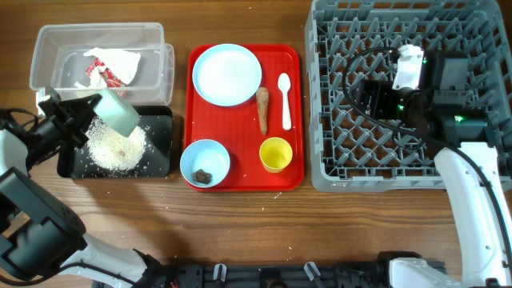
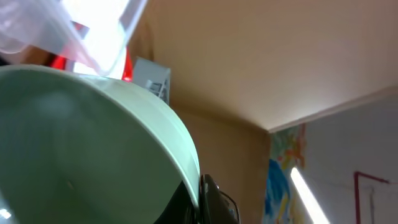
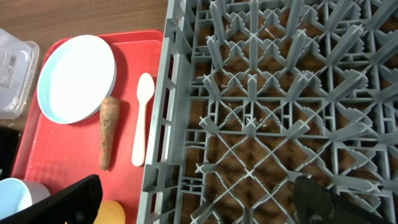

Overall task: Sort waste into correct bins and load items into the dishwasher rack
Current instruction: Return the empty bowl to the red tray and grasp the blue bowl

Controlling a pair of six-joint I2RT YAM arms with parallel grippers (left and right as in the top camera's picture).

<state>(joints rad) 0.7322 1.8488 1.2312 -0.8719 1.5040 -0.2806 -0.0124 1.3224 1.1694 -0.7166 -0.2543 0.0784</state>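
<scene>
Over the black tray (image 1: pixel 160 156), left claw (image 1: pixel 94 112) grips the tipped bowl (image 1: pixel 120 112) at its rim, likely light, stiff, slick; right claw (image 3: pixel 196 202) wide, empty.

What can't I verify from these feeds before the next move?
- Held bowl: emptied or not, unknown; overhead shows its outside, left wrist frame cuts off its bottom.
- Right gripper: overhead, the wrist housing covers its jaws; right wrist view shows only tips at the bottom edge.
- Dark lump in the second bowl, on the red tray: too small overhead to identify; right wrist edge crops that bowl.
</scene>
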